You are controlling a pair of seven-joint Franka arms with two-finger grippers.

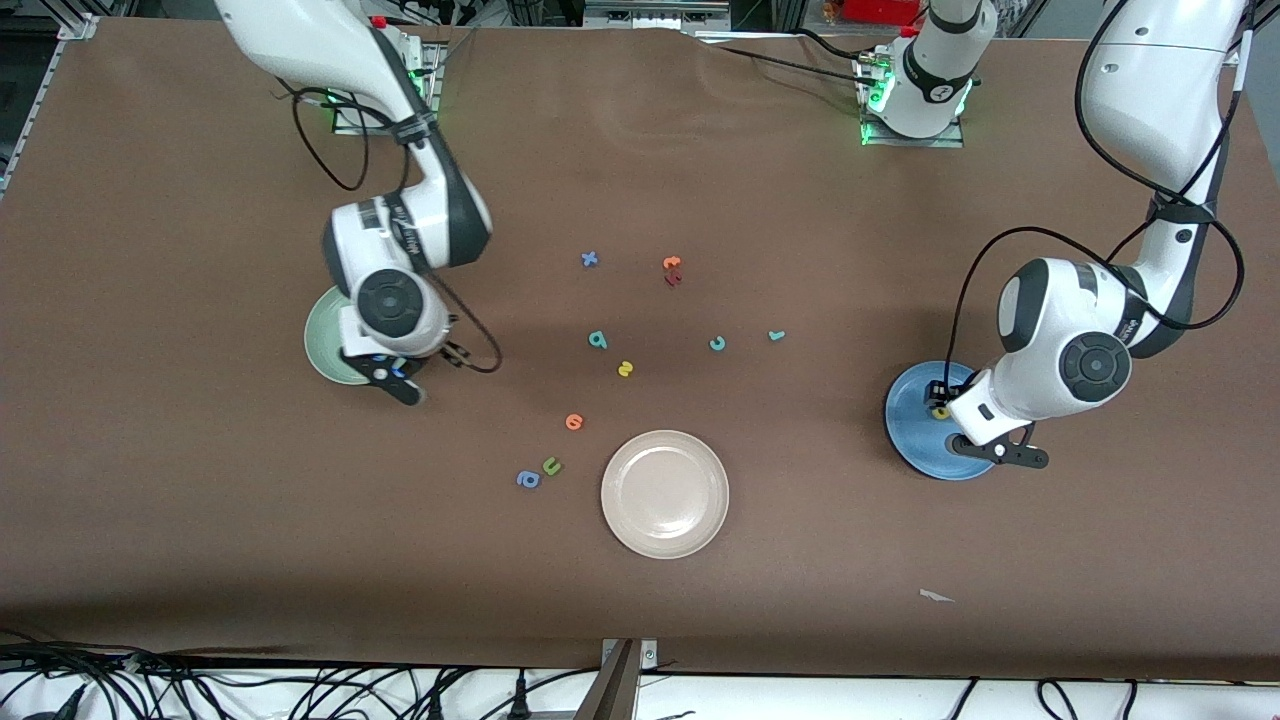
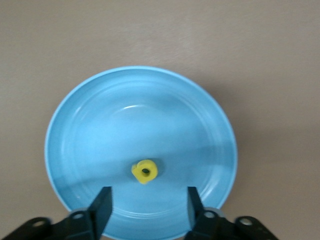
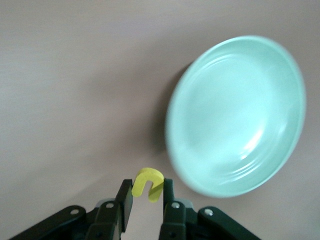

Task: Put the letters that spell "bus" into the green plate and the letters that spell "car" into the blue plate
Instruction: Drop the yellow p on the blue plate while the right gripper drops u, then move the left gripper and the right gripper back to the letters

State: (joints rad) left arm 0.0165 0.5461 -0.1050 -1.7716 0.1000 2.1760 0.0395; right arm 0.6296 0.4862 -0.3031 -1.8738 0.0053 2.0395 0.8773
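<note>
My left gripper [image 2: 146, 197] hangs open over the blue plate [image 2: 100, 125], where the yellow a [image 2: 145, 171] lies free between and ahead of the fingers. In the front view that blue plate [image 1: 908, 402] is at the left arm's end of the table. My right gripper [image 3: 146, 191] is shut on the yellow u [image 3: 148, 183], over bare table just beside the green plate [image 3: 235, 115], whose rim [image 1: 322, 345] shows under the right arm. On the table's middle lie the teal b [image 1: 598, 340], yellow s [image 1: 625, 369], teal c [image 1: 717, 343] and teal r [image 1: 776, 335].
A cream-white plate [image 1: 665, 493] sits nearer the camera at the middle. Stray letters lie about: a blue x [image 1: 590, 259], orange and red ones [image 1: 672, 270], an orange one [image 1: 574, 421], the green u [image 1: 551, 466] and blue a [image 1: 527, 480].
</note>
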